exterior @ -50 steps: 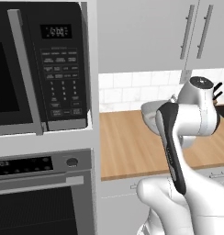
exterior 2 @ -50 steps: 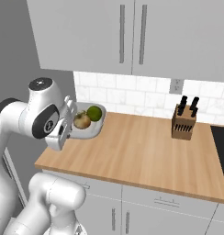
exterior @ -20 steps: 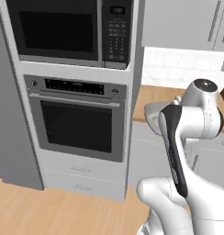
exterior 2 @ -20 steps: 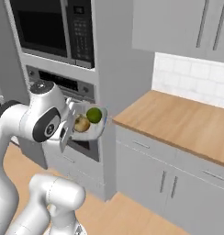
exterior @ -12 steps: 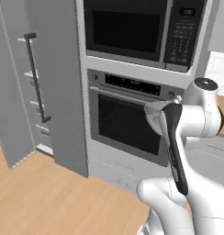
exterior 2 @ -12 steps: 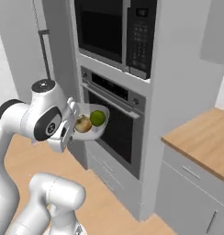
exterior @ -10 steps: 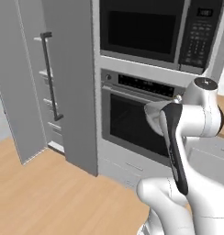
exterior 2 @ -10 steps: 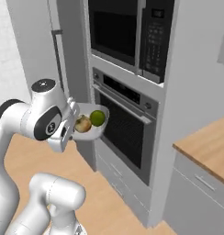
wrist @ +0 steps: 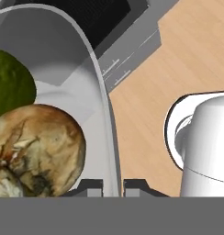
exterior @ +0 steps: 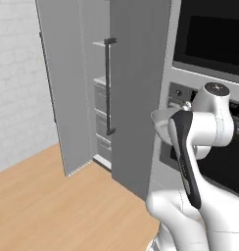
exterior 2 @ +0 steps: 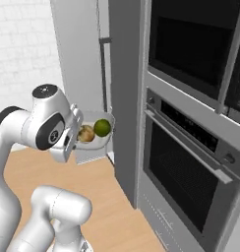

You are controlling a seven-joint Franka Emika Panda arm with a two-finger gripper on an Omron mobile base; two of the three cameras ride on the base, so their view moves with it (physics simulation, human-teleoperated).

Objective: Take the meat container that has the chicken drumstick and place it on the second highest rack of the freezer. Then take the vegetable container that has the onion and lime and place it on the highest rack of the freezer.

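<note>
White plastic vegetable container (exterior 2: 99, 141) rides in the robot's claw (wrist: 111, 186) toward the open tall grey freezer (exterior: 104, 98).

Fingertips pinch the container's rim; the round tan onion (exterior 2: 86, 133) and glossy green lime (exterior 2: 102, 128) sit inside. Keeping it level while lifting to the highest rack looks wise.
</note>
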